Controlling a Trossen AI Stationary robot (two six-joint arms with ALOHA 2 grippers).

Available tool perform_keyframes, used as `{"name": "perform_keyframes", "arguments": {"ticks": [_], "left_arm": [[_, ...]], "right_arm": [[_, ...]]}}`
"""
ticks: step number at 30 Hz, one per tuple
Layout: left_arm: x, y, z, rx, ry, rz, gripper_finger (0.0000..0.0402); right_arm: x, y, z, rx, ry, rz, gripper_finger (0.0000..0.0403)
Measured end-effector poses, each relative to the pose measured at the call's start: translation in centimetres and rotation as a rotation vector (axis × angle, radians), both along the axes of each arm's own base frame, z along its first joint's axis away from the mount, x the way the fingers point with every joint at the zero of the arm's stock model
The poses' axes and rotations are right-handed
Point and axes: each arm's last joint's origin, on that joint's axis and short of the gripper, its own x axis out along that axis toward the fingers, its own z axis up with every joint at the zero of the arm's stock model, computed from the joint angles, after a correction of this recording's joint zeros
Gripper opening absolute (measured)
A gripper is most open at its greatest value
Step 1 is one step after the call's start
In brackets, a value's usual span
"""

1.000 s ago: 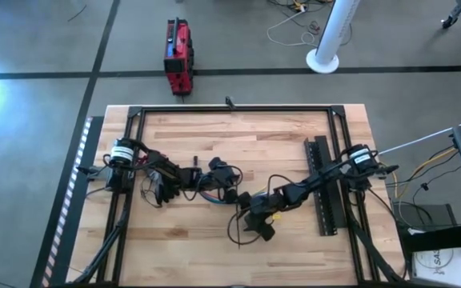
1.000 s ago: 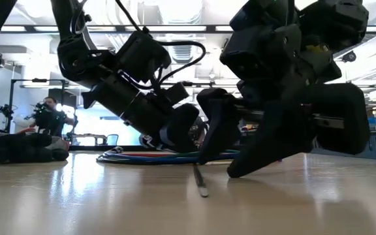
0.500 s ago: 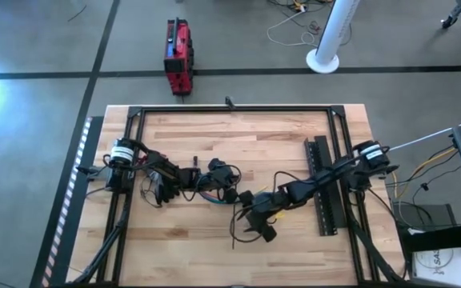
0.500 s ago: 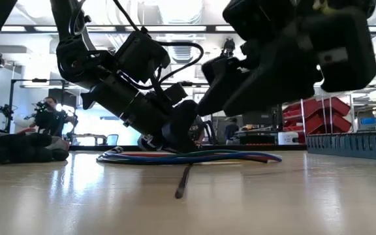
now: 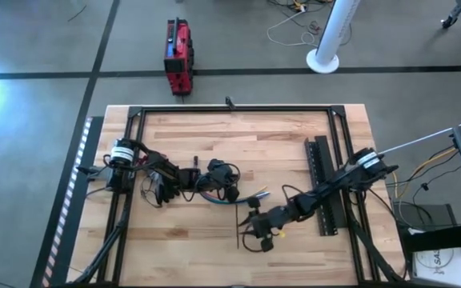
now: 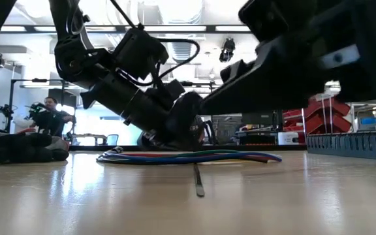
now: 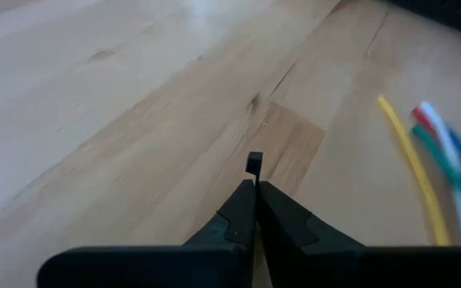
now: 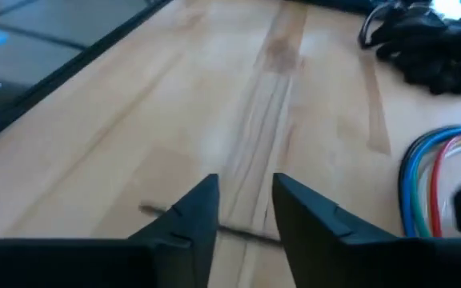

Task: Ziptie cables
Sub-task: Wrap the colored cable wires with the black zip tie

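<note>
Right claw: the right claw [image 5: 256,237] had drawn back toward the near side of the worktop [image 5: 214,136] over the last second, fingers apart and empty, hovering just over the ziptie [image 8: 214,226].
Ziptie: it was held by its head end in the left claw, its lie shifted slightly, just in front of the cables [image 6: 194,156].
Left claw: the left claw [image 5: 229,192] stayed at the cables, fingers pressed together.
Meaning: the strip was already held by the left claw; threading remained ahead.
</note>
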Motion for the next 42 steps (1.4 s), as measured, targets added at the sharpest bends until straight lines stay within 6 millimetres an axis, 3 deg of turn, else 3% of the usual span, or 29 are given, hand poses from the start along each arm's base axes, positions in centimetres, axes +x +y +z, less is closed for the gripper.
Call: {"name": "perform_keyframes", "arguments": {"ticks": [9, 15, 20, 27, 32, 36, 42], "left_arm": [[-0.1, -0.4, 0.4, -0.022, -0.083, -0.004, 0.0000], [-0.4, -0.6, 0.2, -0.002, -0.078, -0.022, 0.0000], [-0.7, -1.4, 0.2, 0.059, -0.067, -0.087, 0.0000], [-0.3, -2.3, 1.6, 0.244, -0.159, -0.197, 0.0000], [-0.2, -2.4, 1.9, 0.277, -0.176, -0.227, 0.0000], [-0.2, -2.4, 1.9, 0.276, -0.187, -0.227, 0.0000], [-0.3, -2.4, 2.0, 0.277, -0.201, -0.223, 0.0000]], "right_arm": [[1.4, 0.0, -4.7, 0.052, -0.017, -0.183, 0.0012], [1.9, -0.1, -6.2, 0.100, 0.074, -0.229, 0.0003], [0.9, 0.0, -4.6, 0.040, 0.203, -0.217, 0.0002], [-1.4, -0.8, -1.5, -0.105, 0.315, -0.150, 0.0001], [-3.3, -2.3, -0.2, -0.102, 0.275, -0.156, 0.0000], [-4.7, -3.1, -0.5, -0.078, 0.239, -0.166, 0.0000], [-4.0, -2.8, -0.2, -0.042, 0.097, -0.108, 0.0000]]}}
